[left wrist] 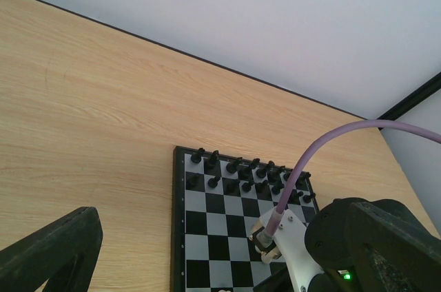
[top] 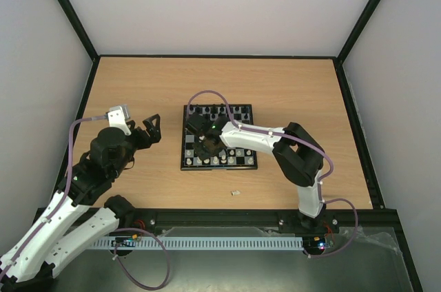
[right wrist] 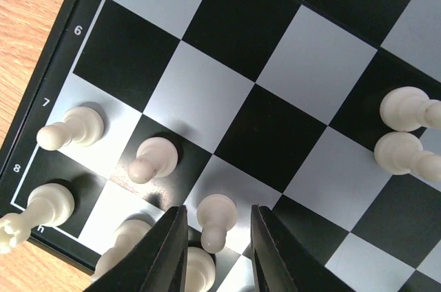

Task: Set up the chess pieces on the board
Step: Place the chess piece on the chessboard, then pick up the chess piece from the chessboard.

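Straddles a white pawn (right wrist: 217, 220) on the board (right wrist: 227, 37), near its corner, with right jaws slightly parted, gaps either side; holds left jaws wide, empty, above the tabletop (top: 138, 85), left of the board.

Wide-open left end effector (top: 152, 129), right end effector (right wrist: 218, 215) slightly parted

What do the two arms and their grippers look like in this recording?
Both arms share one build: glossy white link shells between bulky black joint housings, as on the right arm and left arm. A lilac cable loops along each. The left gripper and right gripper have flat black fingers. A small green light glows near the right wrist.
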Controlling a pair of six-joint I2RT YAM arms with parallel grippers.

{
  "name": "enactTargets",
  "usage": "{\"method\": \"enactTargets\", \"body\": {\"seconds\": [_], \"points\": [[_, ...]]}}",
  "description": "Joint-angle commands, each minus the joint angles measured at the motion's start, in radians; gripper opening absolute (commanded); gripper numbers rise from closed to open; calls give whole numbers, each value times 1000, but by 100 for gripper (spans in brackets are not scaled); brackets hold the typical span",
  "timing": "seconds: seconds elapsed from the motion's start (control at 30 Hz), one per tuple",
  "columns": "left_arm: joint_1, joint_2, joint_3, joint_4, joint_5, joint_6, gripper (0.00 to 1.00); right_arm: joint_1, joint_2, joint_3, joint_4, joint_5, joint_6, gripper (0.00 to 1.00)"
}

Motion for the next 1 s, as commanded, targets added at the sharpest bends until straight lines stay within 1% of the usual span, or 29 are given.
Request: {"method": "enactTargets", "body": {"seconds": [0.0, 0.2, 0.3, 0.4, 0.63, 0.87, 0.97], "points": [[2, -2, -11, 14, 2, -6, 100, 6, -8, 0, -28, 11, 5, 27], [1, -1, -8, 17, 3, -8, 100, 7, -41, 44, -53, 62, -4, 28], [2, 5, -8, 21, 6, -8, 99, 1, -60, 79, -74, 109, -11, 33], [1, 15, -15, 31, 14, -4, 99, -29, -76, 97, -88, 128, -23, 34], [2, 108, -26, 56, 59, -2, 100, -133, -105, 46, -74, 119, -48, 33], [2, 176, -52, 96, 65, 6, 100, -156, -72, 7, -47, 73, -52, 27], [1, 183, -57, 103, 65, 5, 99, -158, -65, -3, -38, 51, -51, 27]]}}
